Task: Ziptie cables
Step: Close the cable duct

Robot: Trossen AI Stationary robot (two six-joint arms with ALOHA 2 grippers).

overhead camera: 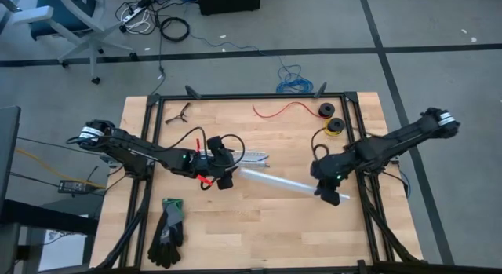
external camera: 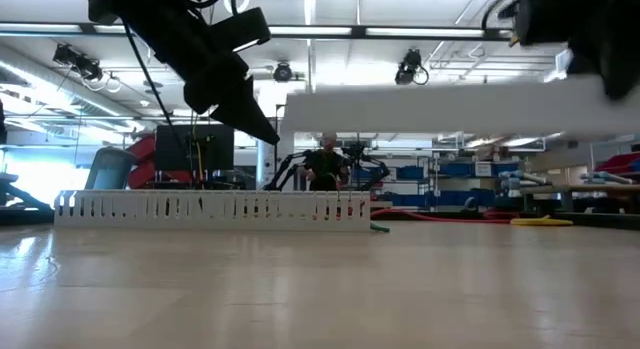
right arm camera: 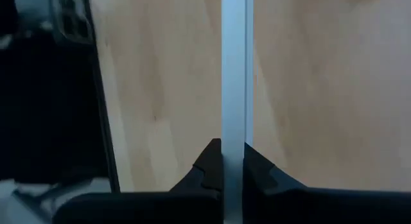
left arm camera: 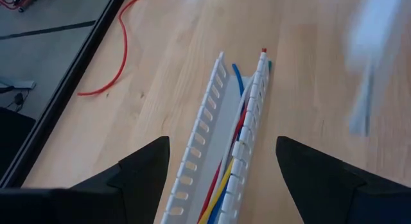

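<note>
The surface [overhead camera: 259, 227] is pale, matt wood with fine grain, carrying a slotted white plastic channel [left arm camera: 215, 121], a smooth pale plastic cover strip [right arm camera: 235, 76] and plastic-sheathed cables [left arm camera: 221, 185].

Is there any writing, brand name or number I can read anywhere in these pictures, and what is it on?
None can be read.
The green cuff of the gloves shows no legible mark.
The slotted white channel and the wires lying in it carry no print.
The white cover strip clamped in the right end effector is plain.
The shelves and signs in the room behind the table in the low view are too blurred to read.
</note>
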